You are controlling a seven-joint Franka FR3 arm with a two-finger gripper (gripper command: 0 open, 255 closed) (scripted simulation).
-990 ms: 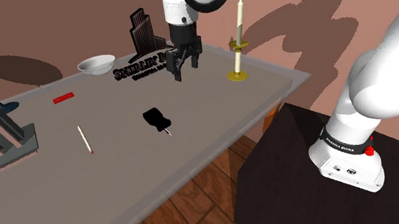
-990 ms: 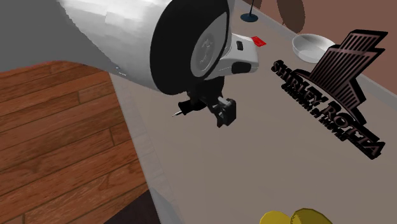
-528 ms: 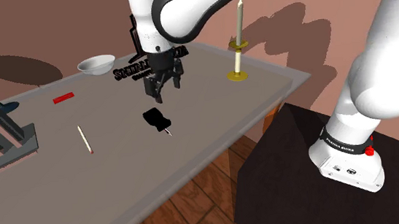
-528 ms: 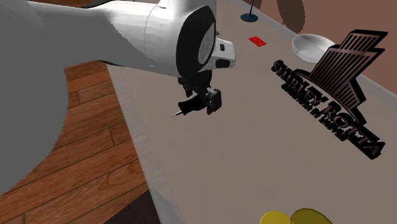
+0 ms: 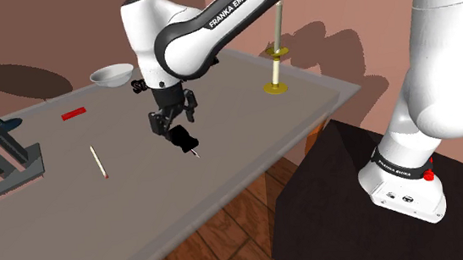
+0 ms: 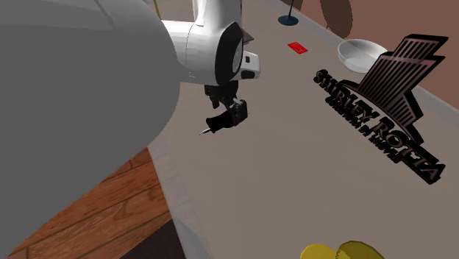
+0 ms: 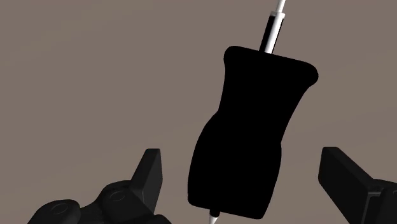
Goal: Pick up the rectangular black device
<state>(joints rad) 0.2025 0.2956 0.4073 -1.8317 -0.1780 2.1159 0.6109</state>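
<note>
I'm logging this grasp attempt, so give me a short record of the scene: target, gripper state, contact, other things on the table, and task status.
target: black device, lying on the grey table, thin pin at one end
gripper: gripper open, poised over the device
contact: none; fingers stand either side of the device, apart from it
other things: white bowl, red flat piece, pale stick, candle in gold holder, dark lettered sign
task status: device not yet picked up
</note>
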